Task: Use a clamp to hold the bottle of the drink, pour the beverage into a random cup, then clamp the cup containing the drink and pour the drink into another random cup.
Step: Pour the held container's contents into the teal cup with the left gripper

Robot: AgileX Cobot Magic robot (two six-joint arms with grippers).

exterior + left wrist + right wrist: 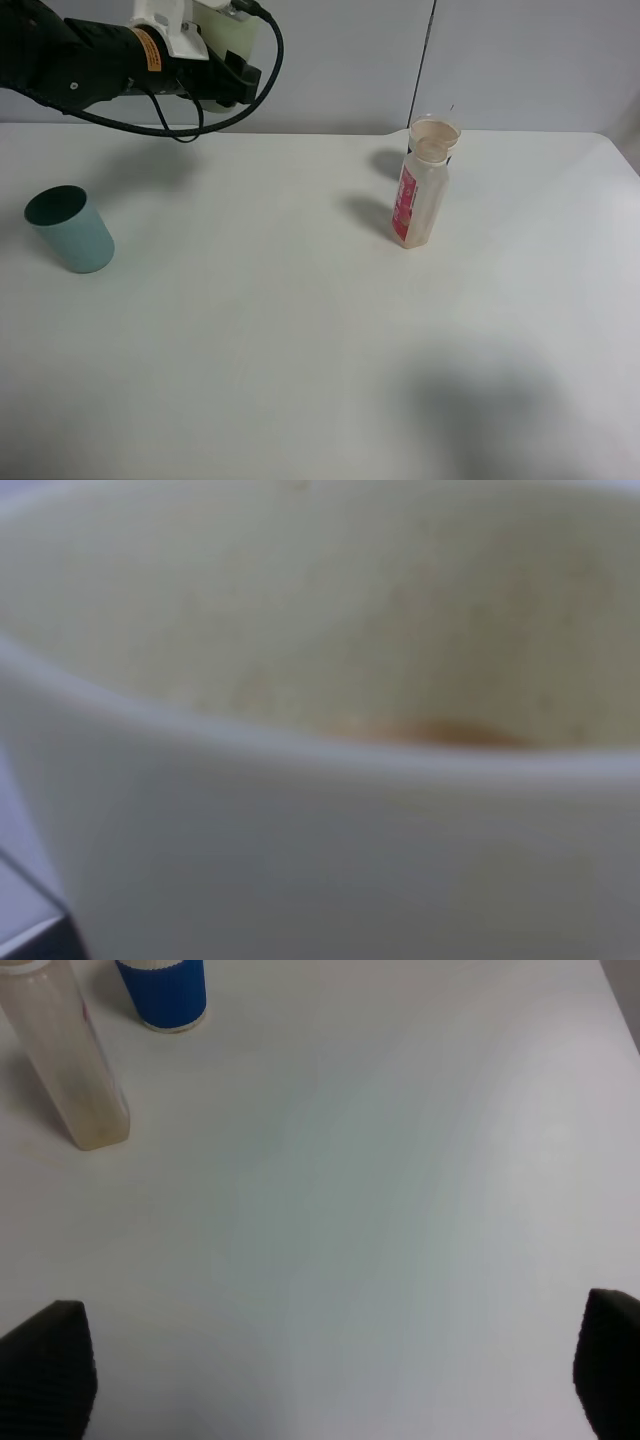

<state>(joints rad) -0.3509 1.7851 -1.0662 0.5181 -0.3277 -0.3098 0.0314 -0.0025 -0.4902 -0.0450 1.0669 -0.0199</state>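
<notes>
Three cups are in play. The left gripper (236, 58) is raised high over the far left of the table (300, 340), closed on a pale cup (234, 34), which shows between its dark fingers in the high view. That cup's wall and rim fill the left wrist view, badly blurred, with a thin patch of orange-brown drink (432, 732) low inside it; the fingers themselves are out of that picture. The teal cup (70, 230) stands on the left side of the table, below and nearer than the raised arm, well apart from everything else, and its dark inside shows nothing I can make out. The bottle (419, 198) stands upright at the far right, uncapped, with a red label on one side and looking almost empty. Just behind it, on its far side, stands the blue cup (165, 992), mostly hidden in the high view. The right gripper (335, 1375) hangs over bare table nearer than the bottle, its two dark fingertips (45, 1365) spread wide at the edges of its own view, with nothing between them.
</notes>
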